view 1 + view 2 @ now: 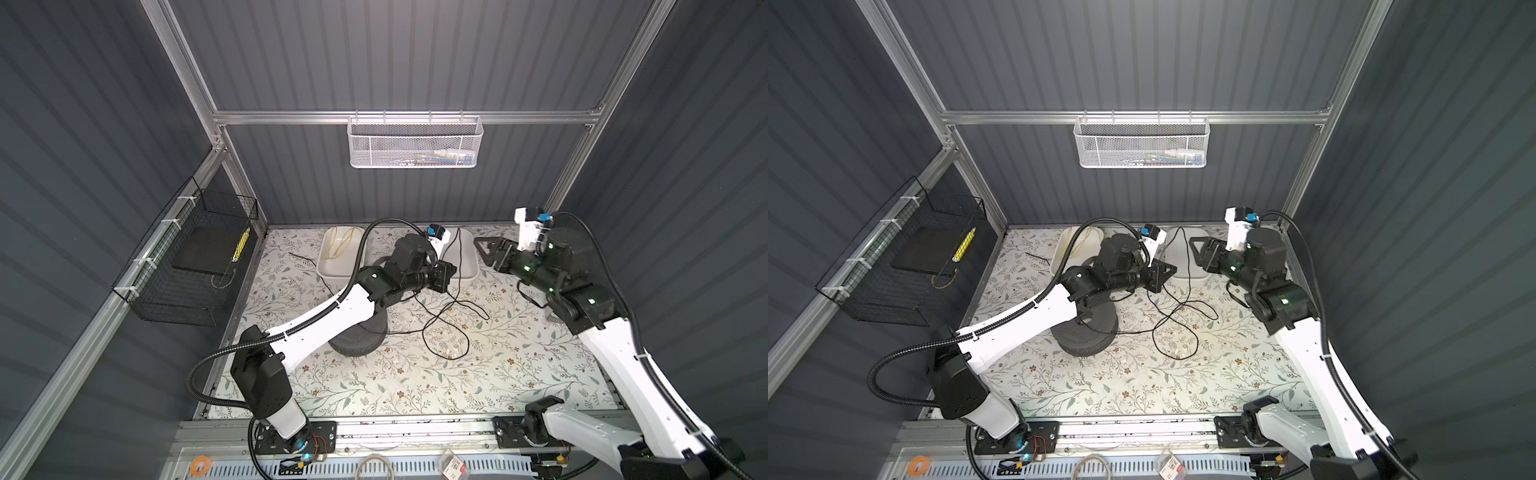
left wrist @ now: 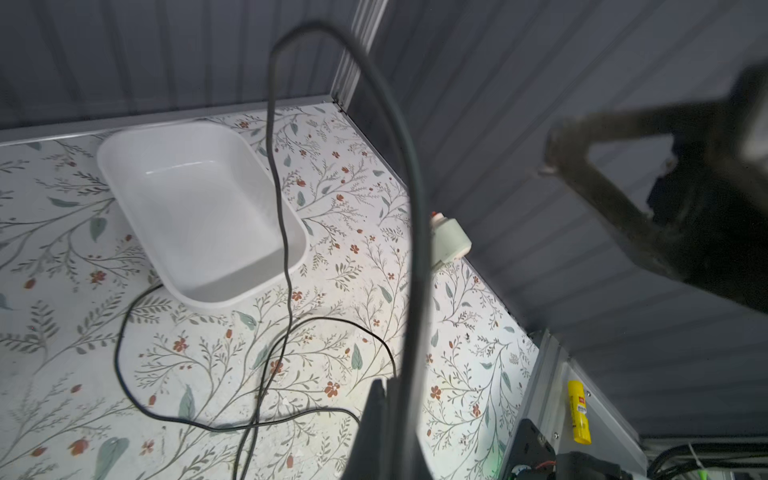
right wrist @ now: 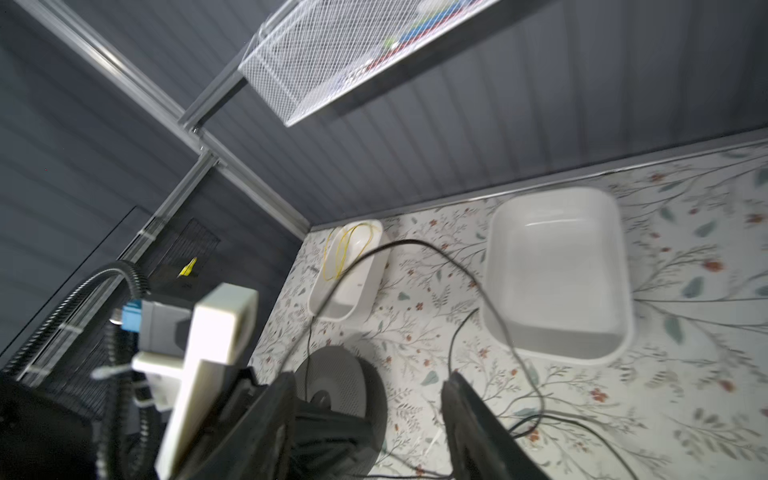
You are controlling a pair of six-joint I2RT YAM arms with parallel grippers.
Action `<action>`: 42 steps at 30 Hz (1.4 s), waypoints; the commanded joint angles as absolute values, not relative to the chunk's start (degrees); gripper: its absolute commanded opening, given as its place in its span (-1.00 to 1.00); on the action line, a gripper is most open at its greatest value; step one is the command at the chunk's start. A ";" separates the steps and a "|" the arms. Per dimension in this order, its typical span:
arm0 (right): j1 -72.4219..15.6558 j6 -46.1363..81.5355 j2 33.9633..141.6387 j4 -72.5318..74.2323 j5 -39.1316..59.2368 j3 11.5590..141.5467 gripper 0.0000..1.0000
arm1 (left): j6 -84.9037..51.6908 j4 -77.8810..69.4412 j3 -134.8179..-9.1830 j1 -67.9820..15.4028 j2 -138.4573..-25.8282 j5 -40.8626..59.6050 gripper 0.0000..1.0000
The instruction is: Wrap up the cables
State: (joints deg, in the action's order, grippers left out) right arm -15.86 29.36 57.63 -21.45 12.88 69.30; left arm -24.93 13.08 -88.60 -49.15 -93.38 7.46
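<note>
Got the left claw pressed together on the cable, pinching that thin black cord partway along, held up off the worktop. From the pinch, seeing it climb into a tall arch and drop back down across the empty white tray at the back right. Rest of it just sprawled loose on the floral worktop: a couple of big sloppy loops crossing each other between the two arms, in front of that tray, clear in both top views. One strand heading off toward the dark round mesh pot under the left arm. Also a short black tail poking out left of the other white tray; can't tell for sure whether part of the same cord. All loose, not wrapped yet.

Over on the other side, right claw spread wide, gripping nothing. Hovering at the back right, just beside the empty tray and near the raised arch. In the right wrist view, cord passing close to one finger; touching or not, can't tell.

Plus a thin yellow cord curled in the back left tray, well apart from the black one. Then a white mesh basket hanging on the back rail and a black wire basket on the left wall.
</note>
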 commanded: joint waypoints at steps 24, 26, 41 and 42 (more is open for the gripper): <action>-22.60 18.73 67.40 -3.67 14.97 53.30 0.47 | -26.25 35.24 -122.03 -43.68 -94.48 2.64 -1.00; -24.04 17.94 69.74 -1.93 12.90 54.15 0.48 | -26.45 36.29 -123.06 -43.68 -94.61 3.20 -1.00; -24.76 22.07 85.13 17.48 -17.42 63.31 0.30 | -28.31 38.98 -120.98 -43.68 -89.27 3.13 -1.00; -24.80 21.25 85.65 19.82 -18.98 63.57 0.28 | -28.26 39.34 -120.62 -43.68 -88.51 2.85 -1.00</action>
State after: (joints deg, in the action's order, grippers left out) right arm -24.69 20.86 84.64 11.03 -9.91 61.65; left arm -27.66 38.11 -121.23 -43.51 -92.14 2.72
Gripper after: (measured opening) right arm 0.644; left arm 0.043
